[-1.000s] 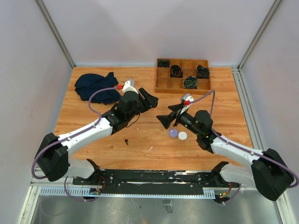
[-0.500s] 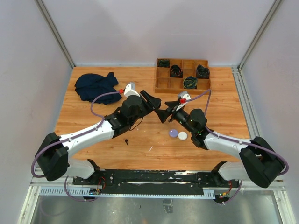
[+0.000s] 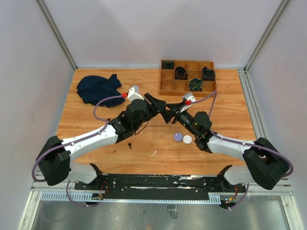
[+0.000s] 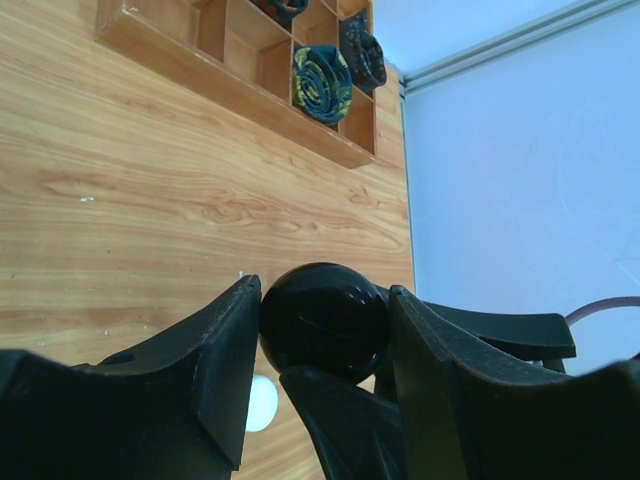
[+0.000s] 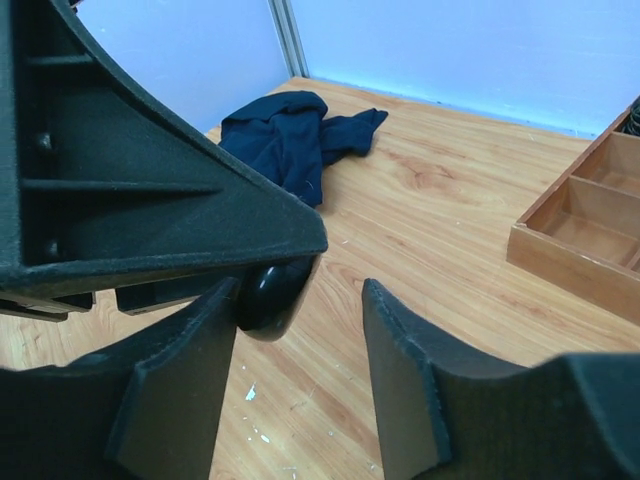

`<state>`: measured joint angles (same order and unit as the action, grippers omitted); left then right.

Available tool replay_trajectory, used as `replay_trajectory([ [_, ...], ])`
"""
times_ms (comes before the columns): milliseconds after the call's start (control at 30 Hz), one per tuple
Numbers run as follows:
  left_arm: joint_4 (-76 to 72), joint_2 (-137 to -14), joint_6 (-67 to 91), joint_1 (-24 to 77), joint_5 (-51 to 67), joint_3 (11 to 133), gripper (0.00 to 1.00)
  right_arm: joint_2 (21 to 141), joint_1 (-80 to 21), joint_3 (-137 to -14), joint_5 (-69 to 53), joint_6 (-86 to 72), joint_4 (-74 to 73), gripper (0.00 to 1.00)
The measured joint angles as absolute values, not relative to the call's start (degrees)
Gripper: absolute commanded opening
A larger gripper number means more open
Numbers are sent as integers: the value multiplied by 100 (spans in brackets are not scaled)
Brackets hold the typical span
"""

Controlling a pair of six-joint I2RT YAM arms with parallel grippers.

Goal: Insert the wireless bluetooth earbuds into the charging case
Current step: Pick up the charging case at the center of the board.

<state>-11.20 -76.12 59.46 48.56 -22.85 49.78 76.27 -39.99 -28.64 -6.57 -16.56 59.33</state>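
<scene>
Two arms are meeting above the middle of the table [image 3: 230, 115]; the left claw [image 4: 325, 292] is clamping a glossy, round black case [image 4: 322, 325], with a finger pressing on each side of it; the right claw [image 5: 300, 292] is reaching in from the opposite side with its jaws standing partly apart, one finger lying right against the black case and the other showing a clear gap, so it is gripping nothing. The black case is hanging in the air above the wood, between the two wrists. A black bud [image 3: 129, 144] is lying on the table beside the left forearm, well apart from the black case; a tiny white speck [image 3: 154, 152] is lying nearer the front edge, too small to identify. A purple case [image 3: 178, 136] and a white case [image 3: 187, 139] are sitting side by side on the table beside the right arm; whether they are touching cannot be told. A wooden tray [image 3: 168, 86] is standing at the far right, with rolled-up cloths [image 3: 195, 85] lying in four of its compartments; a dark blue cloth [image 3: 98, 88] is lying crumpled at the far left.
</scene>
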Motion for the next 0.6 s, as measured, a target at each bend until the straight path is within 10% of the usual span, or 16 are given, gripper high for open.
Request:
replay_trajectory([
  [333,-1332,-7605,5920,4873,-2427,4930,63,7714,-4053,-2864,-687,-1800,6171,18],
  [600,-1538,-7242,5478,4960,-2309,4556,80,7743,-4047,-2864,-650,-1809,6298,11],
])
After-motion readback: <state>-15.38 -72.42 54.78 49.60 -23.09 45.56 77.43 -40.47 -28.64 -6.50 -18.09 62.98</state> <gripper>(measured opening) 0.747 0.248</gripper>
